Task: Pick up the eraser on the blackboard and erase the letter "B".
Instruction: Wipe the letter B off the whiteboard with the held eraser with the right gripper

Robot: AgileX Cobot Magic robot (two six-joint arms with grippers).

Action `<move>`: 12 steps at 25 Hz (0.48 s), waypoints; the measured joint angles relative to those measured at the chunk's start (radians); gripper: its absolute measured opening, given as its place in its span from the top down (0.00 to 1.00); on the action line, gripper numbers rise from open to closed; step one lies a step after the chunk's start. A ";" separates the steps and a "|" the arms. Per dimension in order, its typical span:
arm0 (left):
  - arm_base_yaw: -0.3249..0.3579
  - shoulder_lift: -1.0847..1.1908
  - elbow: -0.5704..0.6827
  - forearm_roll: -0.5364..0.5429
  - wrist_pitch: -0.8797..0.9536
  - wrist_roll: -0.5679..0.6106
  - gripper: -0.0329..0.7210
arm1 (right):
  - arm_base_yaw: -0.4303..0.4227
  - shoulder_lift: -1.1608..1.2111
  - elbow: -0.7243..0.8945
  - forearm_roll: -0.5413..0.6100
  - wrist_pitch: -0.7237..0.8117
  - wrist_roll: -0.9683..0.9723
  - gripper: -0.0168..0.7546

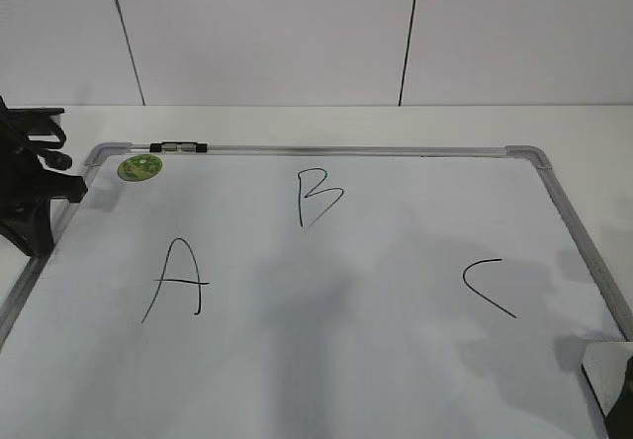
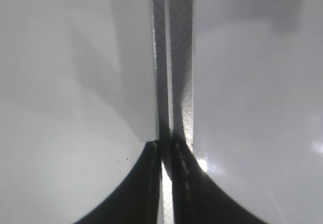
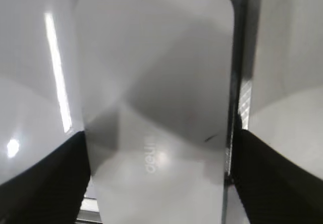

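Note:
The blackboard (image 1: 346,149) is a white board with a silver frame, lying flat. The letter "B" (image 1: 318,198) is whole, at the top middle. The eraser (image 1: 605,370) is a white block at the board's lower right corner. In the right wrist view the eraser (image 3: 156,82) fills the space between the black fingers of my right gripper (image 3: 161,138), which are open around it. The right gripper barely shows in the exterior view (image 1: 623,404). My left gripper (image 2: 165,146) is shut and empty over the board's left frame (image 2: 181,57). It shows at the far left of the exterior view (image 1: 59,187).
A black "A" (image 1: 176,281) is at the left and a black "C" (image 1: 487,286) at the right of the board. A round green sticker (image 1: 139,168) and a marker (image 1: 178,147) sit at the top left corner. A white wall stands behind.

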 joint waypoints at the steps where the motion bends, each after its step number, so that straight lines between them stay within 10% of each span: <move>1: 0.000 0.000 0.000 0.000 0.000 0.000 0.92 | 0.000 0.000 0.000 -0.002 0.000 0.000 0.11; 12: 0.000 0.000 0.000 0.000 0.000 0.000 0.92 | 0.000 0.003 -0.006 0.002 0.004 -0.002 0.27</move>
